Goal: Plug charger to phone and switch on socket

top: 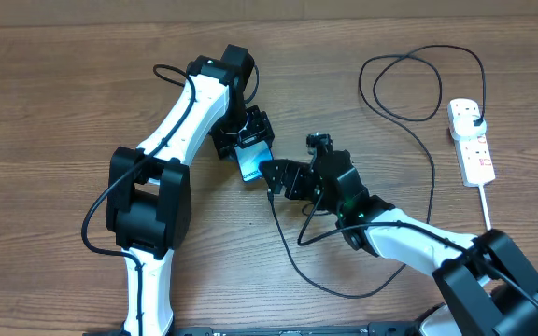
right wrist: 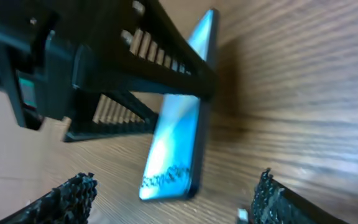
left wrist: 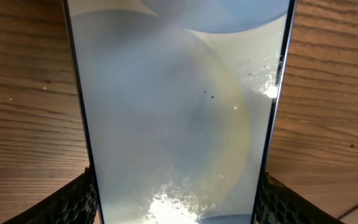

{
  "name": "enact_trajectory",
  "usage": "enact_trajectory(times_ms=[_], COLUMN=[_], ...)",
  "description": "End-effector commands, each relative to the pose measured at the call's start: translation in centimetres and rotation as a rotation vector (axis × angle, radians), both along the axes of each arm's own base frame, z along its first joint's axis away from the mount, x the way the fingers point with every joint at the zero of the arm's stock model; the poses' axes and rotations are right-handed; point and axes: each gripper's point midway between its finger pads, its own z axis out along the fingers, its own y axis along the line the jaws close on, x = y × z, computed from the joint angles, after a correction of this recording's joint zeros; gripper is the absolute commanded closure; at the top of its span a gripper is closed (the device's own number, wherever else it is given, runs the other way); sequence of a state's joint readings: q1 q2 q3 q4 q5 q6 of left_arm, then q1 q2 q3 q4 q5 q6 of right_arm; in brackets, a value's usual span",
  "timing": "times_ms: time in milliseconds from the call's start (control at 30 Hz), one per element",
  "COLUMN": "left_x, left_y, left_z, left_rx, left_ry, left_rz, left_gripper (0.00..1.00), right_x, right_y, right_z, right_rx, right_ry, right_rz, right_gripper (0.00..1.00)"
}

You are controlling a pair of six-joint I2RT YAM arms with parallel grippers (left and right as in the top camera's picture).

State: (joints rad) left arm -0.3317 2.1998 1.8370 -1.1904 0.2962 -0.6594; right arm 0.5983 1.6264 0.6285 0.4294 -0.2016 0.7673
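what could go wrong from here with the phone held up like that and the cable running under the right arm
1. The left hand pinches the phone only by its thin edges, and the phone is tilted. A push on its lower end from the right hand may make it slip or twist.
2. The charger cable loops beneath the right arm, so a move could snag it and tug the plug in the far socket.

Phone central, held above table; socket (top: 472, 140) well right.
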Motion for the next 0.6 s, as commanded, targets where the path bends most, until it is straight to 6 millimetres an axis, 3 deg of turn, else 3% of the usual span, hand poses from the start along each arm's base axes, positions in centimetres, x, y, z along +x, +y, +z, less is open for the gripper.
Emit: enact_trajectory(times_ms=[0, 200, 567], left_x=[0.7, 0.7, 0.4], left_y=[-1.2, -1.7, -2.4], left_z=[1.1, 1.3, 1.6], left_rx=[-0.072, -0.101, -0.137], left_ry=[-0.006, 0.016, 0.061], left_rz=[0.024, 0.075, 0.15], left_gripper=[0.96, 0.96, 0.96], right_x=[0.8, 0.8, 2.1], right_y=[0.7, 1.5, 0.2], right_z=[0.1, -0.9, -0.9], right_rx=[0.046, 0.063, 0.063], right_ry=[0.025, 0.038, 0.038], right_rz=[-0.031, -0.032, -0.157], right_gripper=[0.18, 0.21, 0.3])
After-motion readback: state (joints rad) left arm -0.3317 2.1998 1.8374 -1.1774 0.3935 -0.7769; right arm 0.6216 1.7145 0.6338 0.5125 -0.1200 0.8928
